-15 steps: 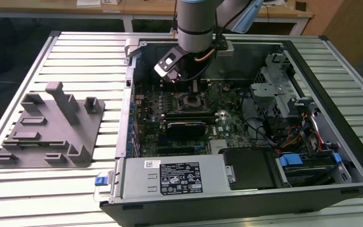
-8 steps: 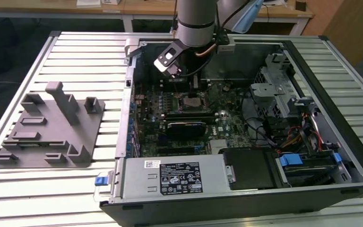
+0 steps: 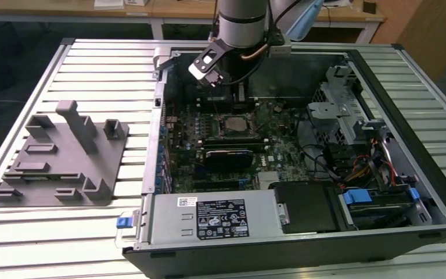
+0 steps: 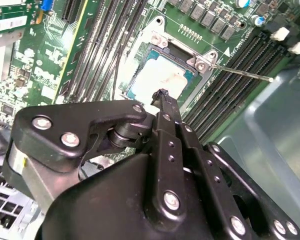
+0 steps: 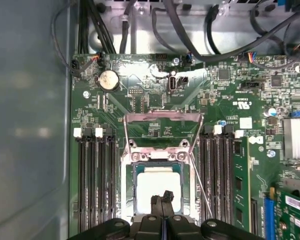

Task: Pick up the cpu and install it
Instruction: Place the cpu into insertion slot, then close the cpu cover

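The cpu [image 5: 155,182] is a pale silvery square lying flat inside the socket on the green motherboard [image 5: 240,100]. It also shows at the board's centre in the exterior view [image 3: 233,124] and beyond the fingers in the second wrist view [image 4: 157,77]. My gripper [image 5: 163,197] hangs just above the chip's near edge, its black fingertips pressed together with nothing between them [image 4: 160,94]. The socket's metal load plate [image 5: 162,131] stands flipped open, and its thin lever [image 5: 201,185] is raised beside the socket.
The open computer case [image 3: 424,145] holds a power supply [image 3: 215,218], drive cages [image 3: 339,110] and cables [image 3: 362,168]. Memory slots [image 5: 95,180] flank the socket on both sides. A grey plastic fixture block [image 3: 60,157] sits on the slatted table at the exterior view's left.
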Controlling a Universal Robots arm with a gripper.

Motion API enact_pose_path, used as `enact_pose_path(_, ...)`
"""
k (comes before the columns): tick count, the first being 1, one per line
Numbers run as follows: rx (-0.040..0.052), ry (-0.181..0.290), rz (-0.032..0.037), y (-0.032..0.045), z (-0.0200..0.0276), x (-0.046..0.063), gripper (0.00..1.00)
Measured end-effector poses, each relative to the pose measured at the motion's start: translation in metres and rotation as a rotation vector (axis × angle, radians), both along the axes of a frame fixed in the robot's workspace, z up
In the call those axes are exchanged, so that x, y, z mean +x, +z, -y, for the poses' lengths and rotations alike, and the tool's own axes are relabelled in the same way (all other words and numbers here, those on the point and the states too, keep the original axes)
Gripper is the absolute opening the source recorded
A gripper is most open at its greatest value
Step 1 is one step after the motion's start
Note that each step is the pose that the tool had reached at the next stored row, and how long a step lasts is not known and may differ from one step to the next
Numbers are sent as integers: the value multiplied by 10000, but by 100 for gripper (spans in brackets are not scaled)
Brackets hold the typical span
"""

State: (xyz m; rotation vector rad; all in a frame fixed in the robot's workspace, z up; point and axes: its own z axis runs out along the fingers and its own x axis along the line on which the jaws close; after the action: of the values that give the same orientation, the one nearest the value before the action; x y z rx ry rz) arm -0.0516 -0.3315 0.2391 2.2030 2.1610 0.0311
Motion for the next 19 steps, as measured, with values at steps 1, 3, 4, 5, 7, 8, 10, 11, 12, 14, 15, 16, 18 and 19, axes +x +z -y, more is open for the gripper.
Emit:
enact_pose_path(1,0,0,1,14,0,0,11)
enact_pose_path(3,-1,0,1,33,0,0,11)
enact_pose_path(4,1,0,2,33,0,0,11)
enact_pose_path(5,2,-1,2,33,0,0,11)
enact_pose_path(7,5,-1,2,34,0,0,11)
enact_pose_path(8,4,-1,2,34,0,0,11)
enact_pose_path(10,5,-1,1,34,0,0,11)
enact_pose_path(11,5,-1,2,34,0,0,11)
enact_pose_path(12,5,-1,1,34,0,0,11)
enact_pose_path(14,5,-1,1,34,0,0,11)
enact_pose_path(15,5,-1,1,34,0,1,11)
enact_pose_path(16,6,0,2,34,0,1,11)
enact_pose_path(18,4,-1,1,50,0,1,11)
enact_pose_path(19,5,-1,1,67,0,1,11)
